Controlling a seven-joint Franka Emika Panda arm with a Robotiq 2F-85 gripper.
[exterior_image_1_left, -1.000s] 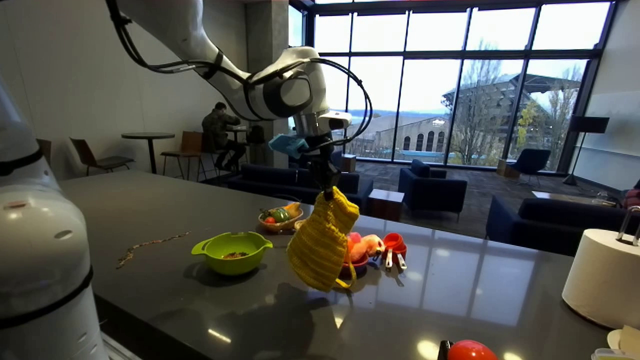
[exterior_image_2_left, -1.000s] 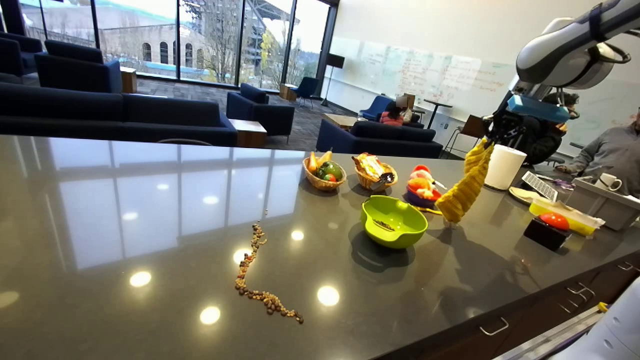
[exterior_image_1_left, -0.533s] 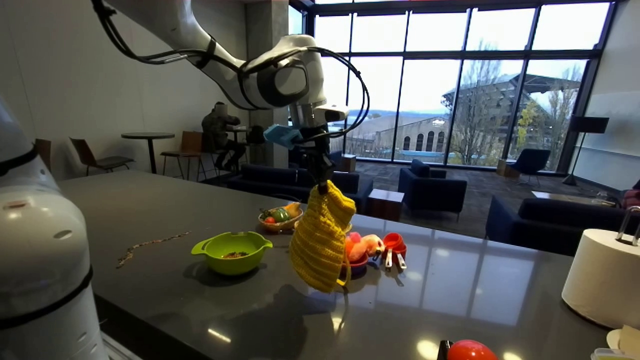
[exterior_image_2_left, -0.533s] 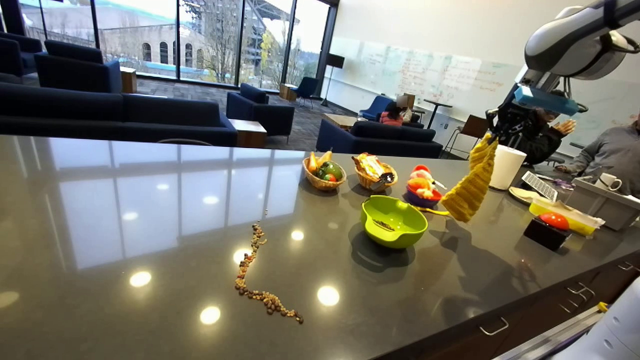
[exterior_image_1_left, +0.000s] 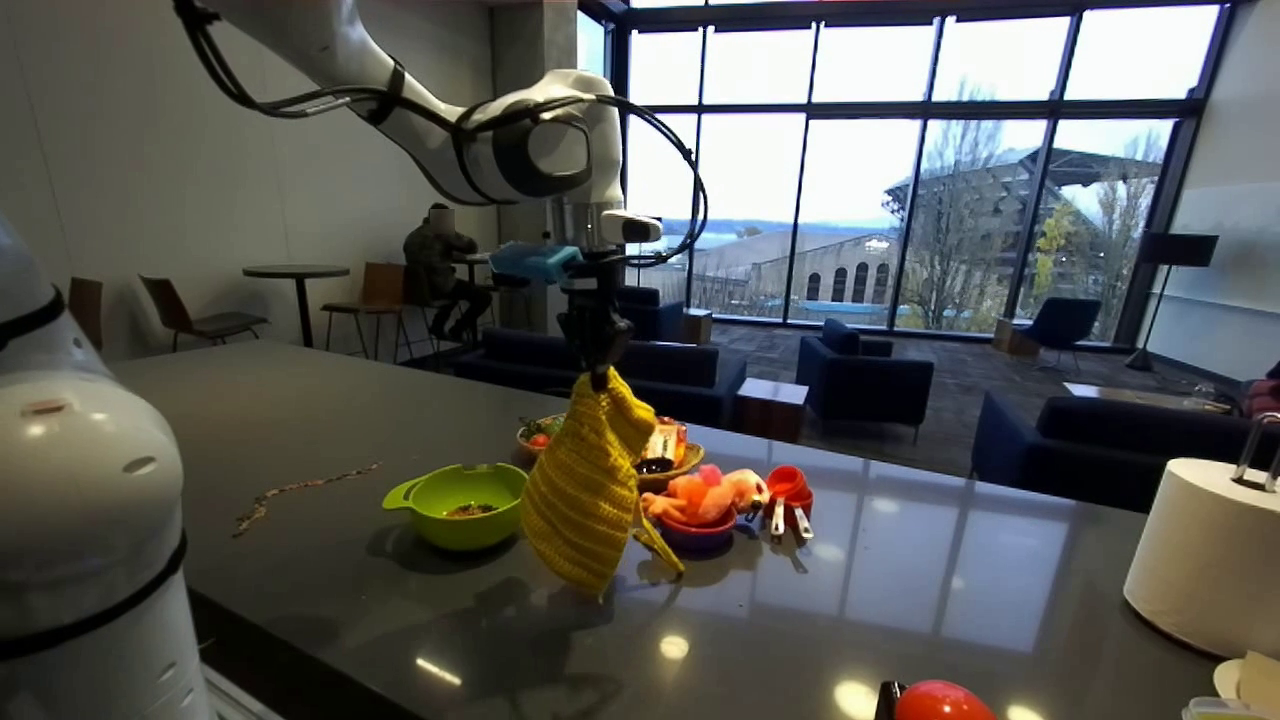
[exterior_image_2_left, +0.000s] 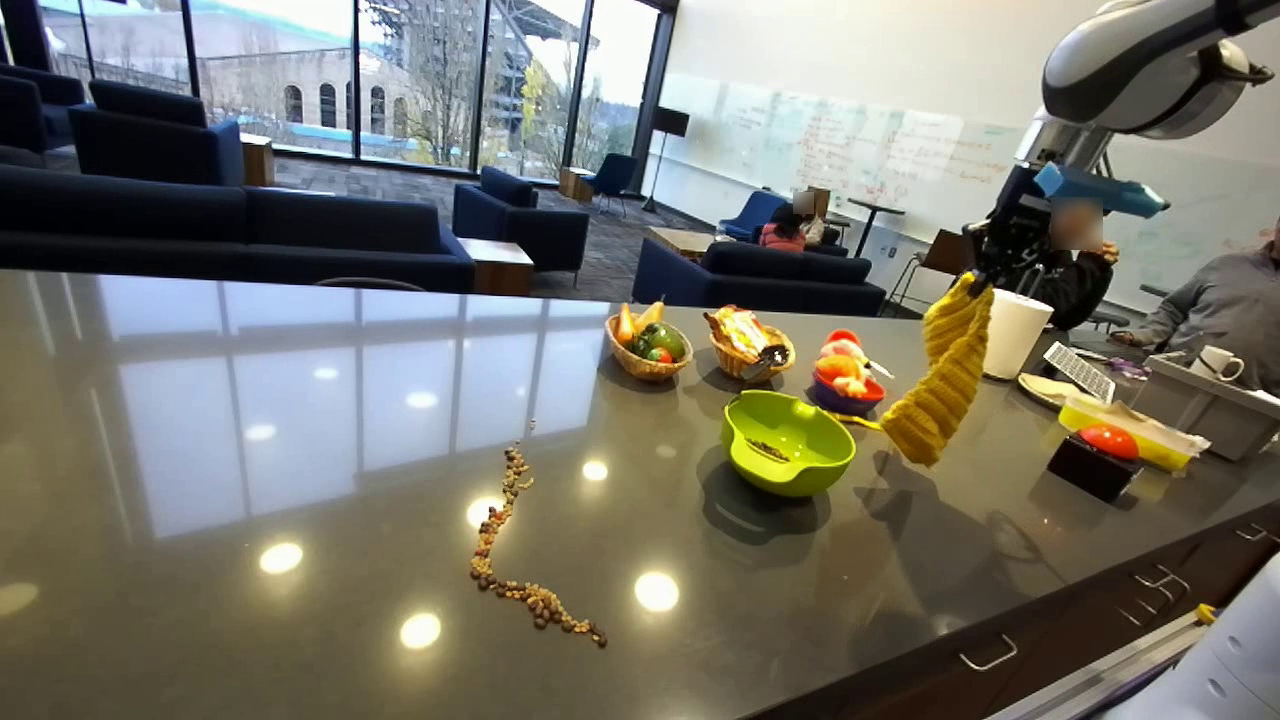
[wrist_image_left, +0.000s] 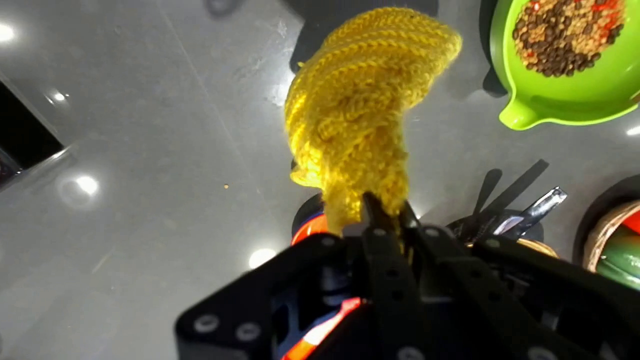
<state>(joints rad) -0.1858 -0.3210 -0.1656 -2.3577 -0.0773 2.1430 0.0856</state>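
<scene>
Probably light, soft and floppy, the yellow knitted cloth hangs pinched in the tool; its bunched upper end seems the best handhold.

Rough knitted cloth, glossy counter, plastic bowl

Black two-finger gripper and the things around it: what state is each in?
Yellow crocheted piece: pinched at top, hanging.
Black two-finger gripper: closed on that piece.
Green plastic bowl: upright, partly filled.
Round purple bowl: upright, holding an orange-pink toy.
Wicker produce basket: upright, filled.
White paper roll: standing upright.
</scene>
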